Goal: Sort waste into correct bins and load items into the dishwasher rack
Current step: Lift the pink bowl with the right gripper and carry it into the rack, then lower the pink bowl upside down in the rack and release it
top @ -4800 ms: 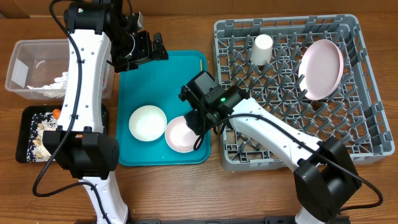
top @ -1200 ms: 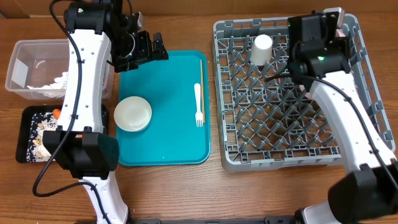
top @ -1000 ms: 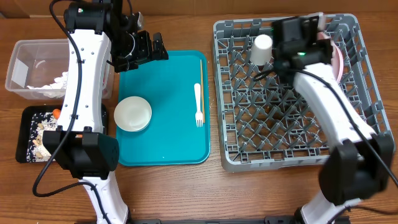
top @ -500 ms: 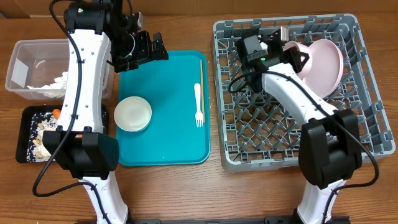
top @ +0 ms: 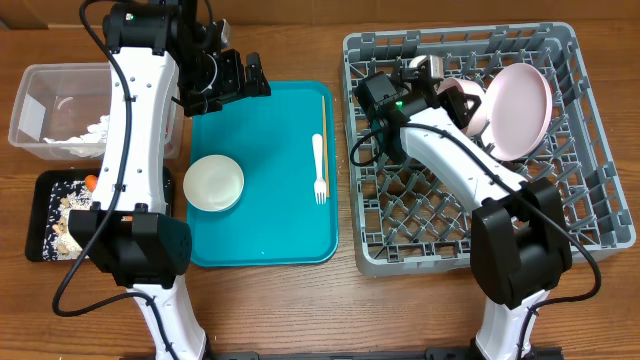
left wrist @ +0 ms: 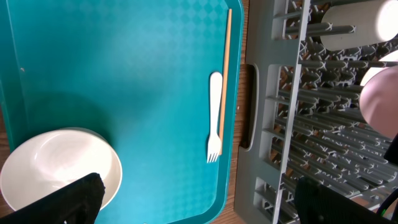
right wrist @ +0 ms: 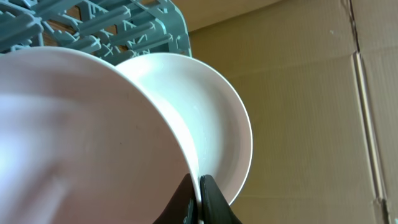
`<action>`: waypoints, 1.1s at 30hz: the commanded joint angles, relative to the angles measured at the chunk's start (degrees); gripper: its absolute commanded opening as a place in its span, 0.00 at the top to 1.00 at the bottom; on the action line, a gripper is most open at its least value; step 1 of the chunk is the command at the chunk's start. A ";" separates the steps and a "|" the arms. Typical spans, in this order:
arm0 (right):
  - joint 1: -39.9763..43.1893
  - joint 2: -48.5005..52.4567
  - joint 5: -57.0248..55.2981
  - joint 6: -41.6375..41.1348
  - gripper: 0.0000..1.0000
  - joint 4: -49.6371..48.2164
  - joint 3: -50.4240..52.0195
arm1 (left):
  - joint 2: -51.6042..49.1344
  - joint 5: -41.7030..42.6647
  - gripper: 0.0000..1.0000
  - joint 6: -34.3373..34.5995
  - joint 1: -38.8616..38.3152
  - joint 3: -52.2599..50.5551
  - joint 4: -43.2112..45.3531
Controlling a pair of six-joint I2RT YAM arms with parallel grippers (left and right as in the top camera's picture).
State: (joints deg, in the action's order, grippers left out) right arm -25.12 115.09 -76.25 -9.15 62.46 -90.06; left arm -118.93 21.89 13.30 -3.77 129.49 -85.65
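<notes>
1. Grey plastic lattice forms the dishwasher rack (top: 590, 200), which fills the right side of the table. A pale-pink plate (top: 520, 108) stands on edge among the pegs near its far right corner.
2. The right gripper (right wrist: 199, 190) is pinched tight on the rim of a pale-pink bowl (top: 466, 106). It holds the bowl tilted over the far part of the rack, just beside the plate. Whether bowl and plate touch cannot be told.
3. A small white cup (top: 418, 64) sits at the far edge of the rack, partly hidden by the right arm.
4. The left gripper (top: 245, 82) hovers above the far left corner of the teal tray (top: 260, 235). Its jaws are spread wide and hold nothing.
5. On the teal tray, a white bowl (top: 213, 182) sits upright near the left edge.
6. A white plastic fork (top: 319, 168) lies near the tray's right edge, tines toward the near side. The thin wooden chopsticks (top: 324, 118) lie just beside it, along that edge. They read as a single line, so one or a pair cannot be told.
7. At far left, the clear tub (top: 30, 100) contains a crumpled white napkin (top: 95, 135).
8. The black tray (top: 45, 190), on the near side of the tub, carries beige food scraps (top: 68, 215). A small orange carrot (top: 90, 182) lies in it too, partly behind the left arm.
</notes>
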 commanded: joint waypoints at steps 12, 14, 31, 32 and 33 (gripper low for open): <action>0.22 1.79 8.85 -4.61 0.96 0.66 1.16 | 1.84 -0.02 0.00 -0.46 -0.35 1.27 0.20; 0.22 1.92 8.81 -4.37 0.96 -0.04 1.92 | 1.84 -0.04 0.00 -0.46 -0.35 1.27 0.20; -0.17 2.10 -13.60 3.21 0.96 -5.40 3.89 | 1.84 -0.02 0.00 -0.48 -0.35 1.27 0.20; -0.46 2.10 -13.25 3.21 0.96 -5.18 3.89 | 1.84 -0.02 0.00 -0.46 -0.35 1.27 0.20; -1.03 2.10 -12.39 3.21 0.96 -5.11 3.89 | 1.84 -0.02 0.00 -0.46 -0.35 1.27 0.20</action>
State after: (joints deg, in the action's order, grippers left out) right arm -25.21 116.75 -87.85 -7.01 57.19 -86.65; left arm -118.93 21.89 13.30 -3.77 129.49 -85.65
